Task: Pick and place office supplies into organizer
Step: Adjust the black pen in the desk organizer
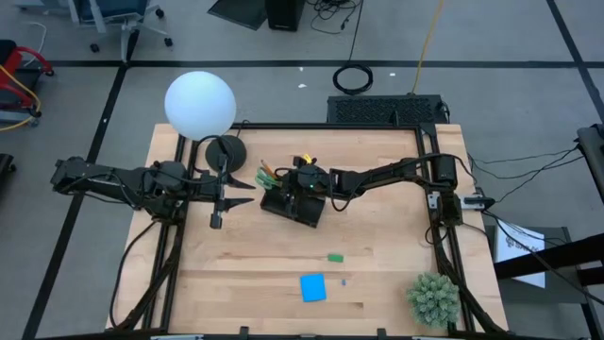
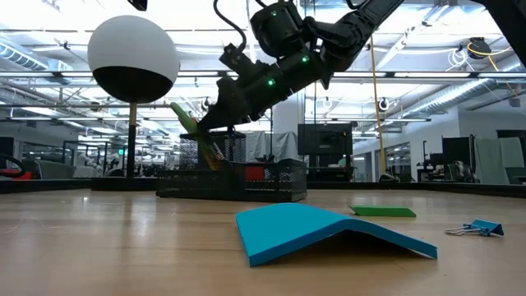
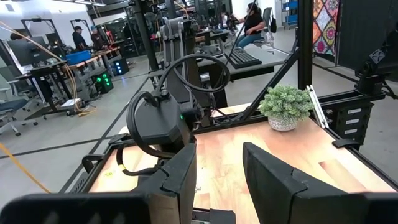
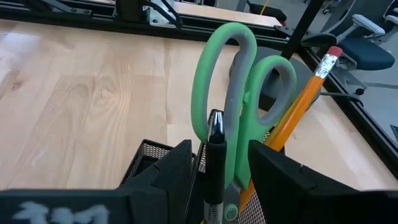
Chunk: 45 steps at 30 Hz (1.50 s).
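The black mesh organizer (image 1: 304, 212) stands mid-table. In its upright compartment stand green-handled scissors (image 4: 224, 81), an orange pencil (image 4: 305, 99) and a dark pen (image 4: 215, 143). My right gripper (image 4: 217, 168) hangs over that compartment (image 2: 215, 156), slanting down, open, with the pen's top between its fingers. A blue sticky-note pad (image 1: 312, 287) and a small green eraser (image 1: 335, 256) lie on the table nearer the front. My left gripper (image 1: 226, 198) waits left of the organizer, held level and open, with nothing in it. My right gripper has the dark pen's upper end (image 4: 215, 127) between its open fingers, coming from above at a slant. A gap shows between the pen and one finger (image 4: 273, 177). The pen stands close to the other finger (image 4: 181, 168); whether they touch I cannot tell.
A lamp with a white globe (image 1: 200, 104) and round black base (image 1: 225, 151) stands at the far left, close to my left arm. A green potted plant (image 1: 434, 297) sits at the near right corner. A small blue binder clip (image 2: 477, 228) lies near the pad.
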Each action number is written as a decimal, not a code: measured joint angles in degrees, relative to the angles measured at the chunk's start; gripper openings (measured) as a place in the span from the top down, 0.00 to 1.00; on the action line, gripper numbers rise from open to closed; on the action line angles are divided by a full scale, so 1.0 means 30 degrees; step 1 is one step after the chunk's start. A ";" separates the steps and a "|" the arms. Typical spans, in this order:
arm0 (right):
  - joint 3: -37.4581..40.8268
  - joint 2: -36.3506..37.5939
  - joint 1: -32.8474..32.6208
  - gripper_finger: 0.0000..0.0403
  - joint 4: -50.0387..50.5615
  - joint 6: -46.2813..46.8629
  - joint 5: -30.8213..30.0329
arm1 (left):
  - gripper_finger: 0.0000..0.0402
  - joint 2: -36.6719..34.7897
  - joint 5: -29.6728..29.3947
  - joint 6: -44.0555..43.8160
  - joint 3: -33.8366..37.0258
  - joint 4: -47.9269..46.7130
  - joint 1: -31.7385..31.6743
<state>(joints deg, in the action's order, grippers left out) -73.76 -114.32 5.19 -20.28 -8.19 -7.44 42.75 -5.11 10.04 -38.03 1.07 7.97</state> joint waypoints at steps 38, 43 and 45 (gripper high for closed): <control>0.0000 0.0144 0.0022 1.00 -0.1025 0.0007 0.0000 | 0.67 -0.0003 0.0001 0.0007 -0.0002 0.0011 0.0000; 0.0007 0.0537 -0.0007 1.00 -0.0766 0.0086 0.0000 | 0.67 0.0003 -0.0331 0.0008 -0.0003 -0.0233 0.0000; 0.0007 0.0835 -0.0007 1.00 -0.0603 0.0116 0.0000 | 0.67 -0.0003 -0.1046 0.0173 -0.0003 -0.0526 0.0000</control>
<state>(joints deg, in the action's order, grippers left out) -73.73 -111.82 5.17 -22.09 -7.84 -7.44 42.74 -8.24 10.56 -38.04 -0.51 7.97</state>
